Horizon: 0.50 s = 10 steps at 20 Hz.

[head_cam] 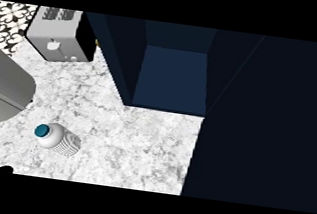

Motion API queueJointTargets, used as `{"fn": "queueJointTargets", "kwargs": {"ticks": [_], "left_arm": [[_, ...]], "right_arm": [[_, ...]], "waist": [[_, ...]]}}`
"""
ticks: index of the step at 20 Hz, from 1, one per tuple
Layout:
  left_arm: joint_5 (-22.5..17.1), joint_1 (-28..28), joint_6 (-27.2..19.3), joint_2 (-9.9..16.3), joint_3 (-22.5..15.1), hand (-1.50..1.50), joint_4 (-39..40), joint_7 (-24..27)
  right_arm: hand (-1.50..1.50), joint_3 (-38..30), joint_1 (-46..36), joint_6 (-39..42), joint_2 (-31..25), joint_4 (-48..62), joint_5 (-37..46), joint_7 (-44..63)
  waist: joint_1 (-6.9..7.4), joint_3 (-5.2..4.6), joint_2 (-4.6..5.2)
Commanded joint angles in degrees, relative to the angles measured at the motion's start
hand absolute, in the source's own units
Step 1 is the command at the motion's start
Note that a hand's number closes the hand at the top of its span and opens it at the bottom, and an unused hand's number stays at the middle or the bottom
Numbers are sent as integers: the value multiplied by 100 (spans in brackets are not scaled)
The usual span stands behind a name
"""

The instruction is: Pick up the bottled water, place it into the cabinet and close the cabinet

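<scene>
Left of the open cabinet point(173, 75), you see the bottled water point(57, 137) standing on the worktop point(135, 141). Your left hand point(4, 169) barely shows; you cannot tell its fingers.

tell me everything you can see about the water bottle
The bottled water stands upright on the marble counter, seen almost from above. Its cap is teal, its body whitish and translucent-looking with ribbed grooves down the side. It sits near the lower left, apart from the toaster farther back and from the open dark-blue cabinet to its right. Nothing touches it but the counter.
</scene>
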State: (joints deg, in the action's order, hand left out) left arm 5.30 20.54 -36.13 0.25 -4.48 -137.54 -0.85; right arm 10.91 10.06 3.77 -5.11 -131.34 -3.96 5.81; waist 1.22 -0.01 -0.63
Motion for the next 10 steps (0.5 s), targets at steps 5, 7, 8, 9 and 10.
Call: {"fn": "queueJointTargets", "kwargs": {"ticks": [5, 7, 8, 9, 10], "left_arm": [[730, 1621, -1324, -24, -2116, -150, -785, 729], [1139, 1788, -1259, -23, -2231, -150, -1414, 228], [1036, 2176, -1301, -23, -2598, -150, -1222, 764], [1159, 1890, -1537, -23, -2599, -150, -1013, 576], [1245, 2264, -1502, -16, -2965, -150, -1165, 774]], "right_arm": [[-150, 1070, 688, -116, 154, -821, 554, 412], [-150, 1241, 518, -326, 279, -1049, 765, 659], [-150, 1216, 564, -253, 147, -1286, 696, 888], [-150, 1624, 834, -360, 185, -1790, 888, 1175], [-150, 1291, 458, -324, 227, -1135, 745, 886]], "waist": [[-62, 2, 22], [-67, 10, 28], [-16, 5, 5], [-120, 6, 17], [-40, 9, 30]]}}
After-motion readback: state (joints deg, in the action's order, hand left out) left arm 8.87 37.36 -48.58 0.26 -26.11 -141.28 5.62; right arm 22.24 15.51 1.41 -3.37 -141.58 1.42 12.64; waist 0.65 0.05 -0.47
